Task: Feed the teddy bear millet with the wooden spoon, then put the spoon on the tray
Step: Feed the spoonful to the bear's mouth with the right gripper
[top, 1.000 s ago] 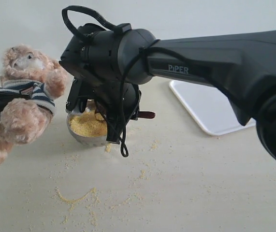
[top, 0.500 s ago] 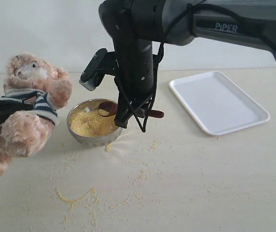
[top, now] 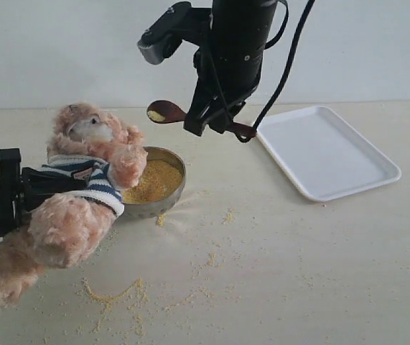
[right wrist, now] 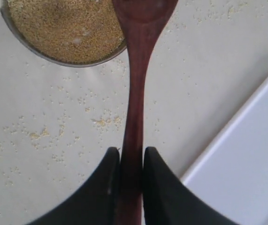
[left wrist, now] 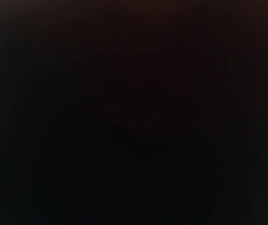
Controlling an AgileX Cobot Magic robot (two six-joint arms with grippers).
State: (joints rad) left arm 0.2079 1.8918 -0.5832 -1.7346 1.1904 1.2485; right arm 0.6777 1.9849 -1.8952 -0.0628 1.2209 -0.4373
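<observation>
The teddy bear (top: 82, 176) leans over the steel bowl (top: 174, 192), one paw on the rim. My left gripper (top: 19, 191) is pressed into the bear's striped shirt and holds it; its fingers are buried in fur, and the left wrist view is black. The wooden spoon (top: 167, 113) hangs level above the bowl, a little up and right of the bear's head, with some millet in it. My right gripper (top: 217, 118) (right wrist: 131, 154) is shut on the spoon's (right wrist: 136, 84) handle. Millet (top: 154, 180) (right wrist: 63, 28) fills the bowl. The white tray (top: 327, 151) (right wrist: 246, 159) lies to the right.
Loose millet grains (top: 111, 293) are scattered over the pale table in front of the bowl and near it (right wrist: 101, 122). The right arm's black body and cable hang above the bowl and the tray's left edge.
The right arm has risen and lifted the spoon out of the bowl with millet in it. The left gripper has carried the bear rightwards up against the bowl.
</observation>
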